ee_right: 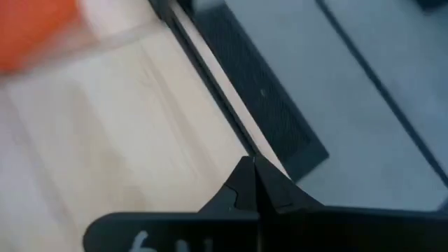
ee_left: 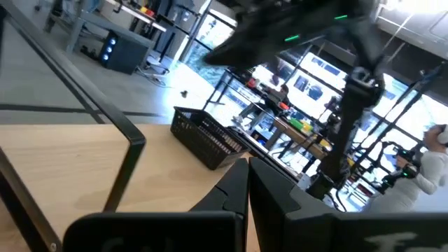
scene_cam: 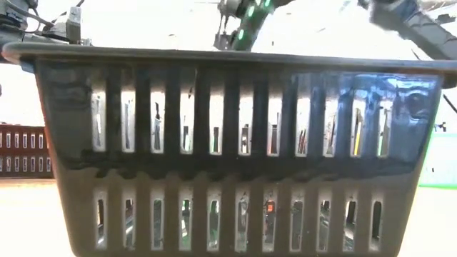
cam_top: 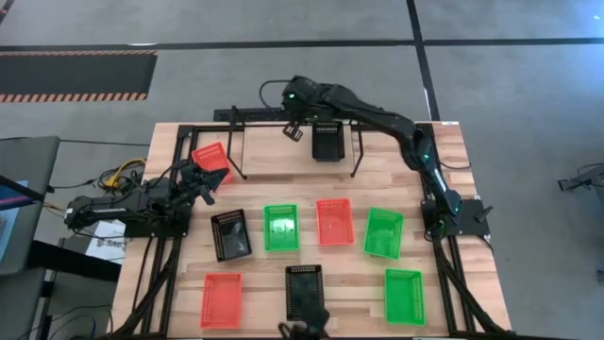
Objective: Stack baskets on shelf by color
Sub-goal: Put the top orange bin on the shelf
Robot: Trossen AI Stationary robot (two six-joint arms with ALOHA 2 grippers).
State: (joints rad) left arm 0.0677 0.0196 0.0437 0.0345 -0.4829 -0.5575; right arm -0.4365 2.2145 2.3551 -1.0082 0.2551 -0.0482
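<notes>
One black basket (cam_top: pixel 327 143) sits on the shelf (cam_top: pixel 354 151), right of centre; it looks empty, and it likely starts the black stack. A red basket (cam_top: pixel 211 157) lies at the shelf's left end; I cannot tell if it is on the rack or on the table (cam_top: pixel 264 149). The other seven lie loose and empty on the table: two red, three green, two black. The right gripper (cam_top: pixel 294 131) hovers just beside the shelved black basket, its fingers (ee_right: pixel 253 183) pressed together on nothing. The left gripper (cam_top: pixel 206 182) waits near the red basket, its fingers (ee_left: pixel 238 183) together too.
</notes>
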